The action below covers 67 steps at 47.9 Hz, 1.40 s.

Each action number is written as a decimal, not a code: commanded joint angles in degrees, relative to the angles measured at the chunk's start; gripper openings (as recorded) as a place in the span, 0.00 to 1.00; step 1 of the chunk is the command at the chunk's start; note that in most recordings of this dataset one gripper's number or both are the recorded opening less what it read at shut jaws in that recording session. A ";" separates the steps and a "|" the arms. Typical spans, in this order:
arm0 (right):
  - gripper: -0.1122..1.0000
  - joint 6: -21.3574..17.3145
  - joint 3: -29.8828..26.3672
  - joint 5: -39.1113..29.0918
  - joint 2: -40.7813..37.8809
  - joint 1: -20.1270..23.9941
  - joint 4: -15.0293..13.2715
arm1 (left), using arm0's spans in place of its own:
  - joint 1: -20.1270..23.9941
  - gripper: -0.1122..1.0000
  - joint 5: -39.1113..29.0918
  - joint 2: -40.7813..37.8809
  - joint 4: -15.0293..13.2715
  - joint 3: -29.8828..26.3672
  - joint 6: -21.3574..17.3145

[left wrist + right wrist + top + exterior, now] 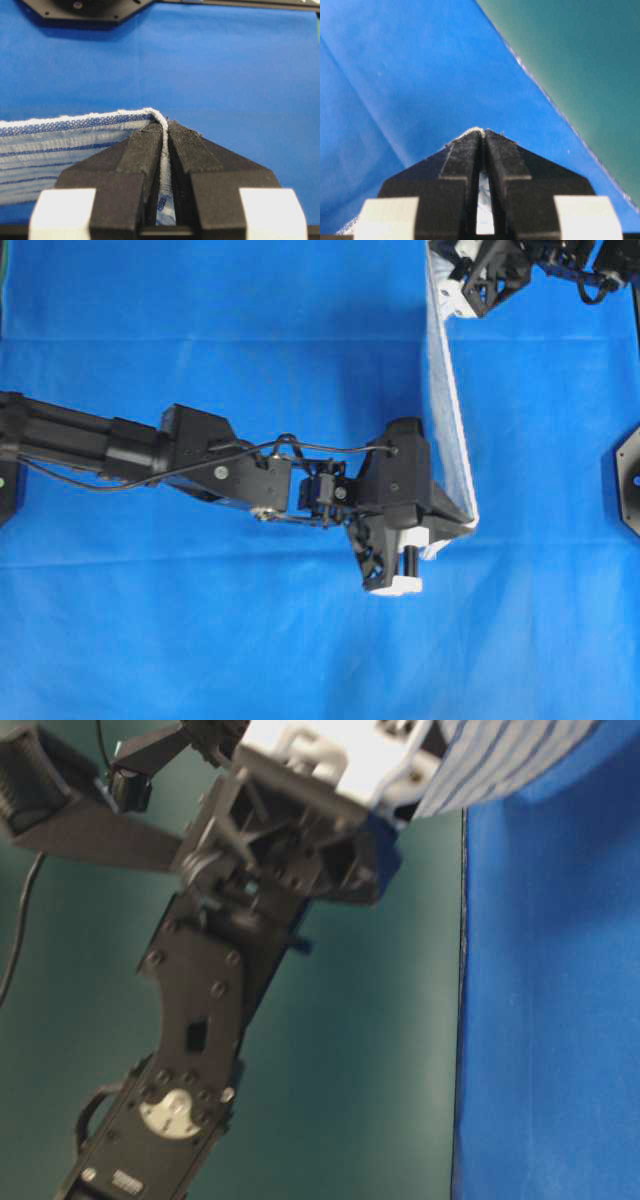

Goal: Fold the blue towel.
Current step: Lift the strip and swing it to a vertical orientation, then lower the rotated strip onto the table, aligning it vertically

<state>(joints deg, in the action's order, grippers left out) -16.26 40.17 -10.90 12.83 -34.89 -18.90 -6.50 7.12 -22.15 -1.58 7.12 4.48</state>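
We count one towel (447, 400), two grippers and one blue cloth (200, 330) covering the surface. The towel hangs in the air between the two grippers, stretched taut and seen edge-on from overhead as a narrow pale band running from the top of the view down to a corner at the lower right of the left arm. It is lifted off the cloth along that whole band.

The left gripper (455, 530) is clamped on the towel's near corner. In the left wrist view its two black fingers (145, 150) press together with the frayed white edge and a navy stripe pinched between them, and the rest of the towel (60, 145) stretches away to the left, showing its thin blue lines.

The right gripper (445, 285) sits at the top of the overhead view, on the towel's far end. In the right wrist view its fingers (465, 155) are together too, with a sliver of pale fabric showing at the tips and in the slot between them, so it is clamped on the towel as well.

The table-level view is mostly filled by one black arm (200, 1020), close and blurred, which blocks much of the scene; a striped patch of towel (500, 760) shows at the top right above the cloth (550, 1020). Behind is a teal wall (350, 1070).

A black mounting plate (628, 480) lies at the right edge of the overhead view, well apart from the towel. A black cable (290, 445) runs along the left arm.
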 commanded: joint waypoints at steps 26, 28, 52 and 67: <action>0.14 -0.18 -13.27 4.66 -15.47 3.60 0.00 | -1.67 0.11 2.37 11.07 -0.18 19.95 8.26; 0.14 -0.18 -14.41 4.57 -16.52 3.96 0.09 | -1.76 0.11 2.90 11.69 -0.18 21.27 8.53; 0.14 -0.09 -17.84 4.04 -19.78 4.75 0.00 | -1.23 0.11 5.36 12.92 -0.18 24.87 10.02; 0.61 0.00 -17.75 4.04 -18.81 4.75 -0.18 | -1.23 0.53 2.81 15.12 -0.26 25.66 11.07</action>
<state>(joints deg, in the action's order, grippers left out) -16.35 23.64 -7.03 -7.91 -30.32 -18.90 -7.73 10.63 -10.28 -1.85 32.96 15.47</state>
